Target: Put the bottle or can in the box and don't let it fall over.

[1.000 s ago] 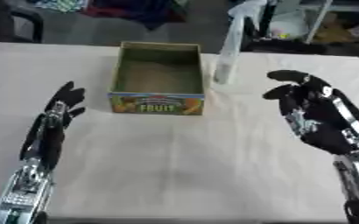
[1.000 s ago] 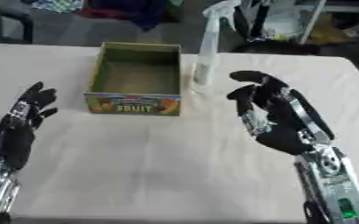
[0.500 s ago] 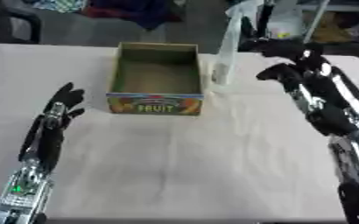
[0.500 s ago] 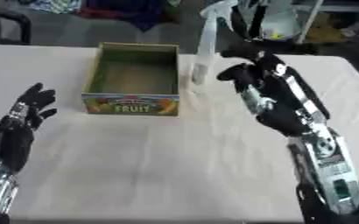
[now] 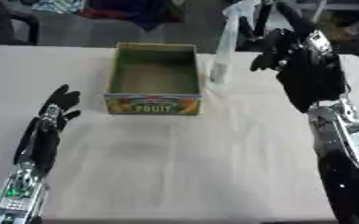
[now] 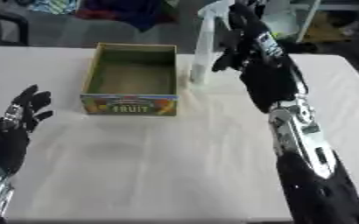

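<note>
**Right robot hand beside upright bottle; box empty**

Bottle (image 5: 222, 48): tall, pale, translucent, with a spray-type top. It stands upright on the worktop (image 5: 198, 166), just outside the right wall of the box (image 5: 153, 78) near its far corner. It is not in the box.

Right robot hand (image 5: 290, 48): raised at the far right of the worktop, immediately right of the bottle at about mid to upper bottle height. Fingers are spread and partly bent, pointing toward the bottle. They are apart, not wrapped round anything. Whether a fingertip touches the bottle cannot be told; the two overlap in the right eye view, while a narrow gap shows in the left eye view.

Left robot hand (image 5: 52, 113): rests low at the near left, well to the left of the box, fingers straight and pointing up and away. It holds nothing.

Box: open-topped cardboard, green inside, printed front panel reading "FRUIT" facing the robot. Its interior shows only the bare floor. It sits between the two hands, nearer the far edge of the worktop.

Worktop: covered in a pale cloth.
</note>
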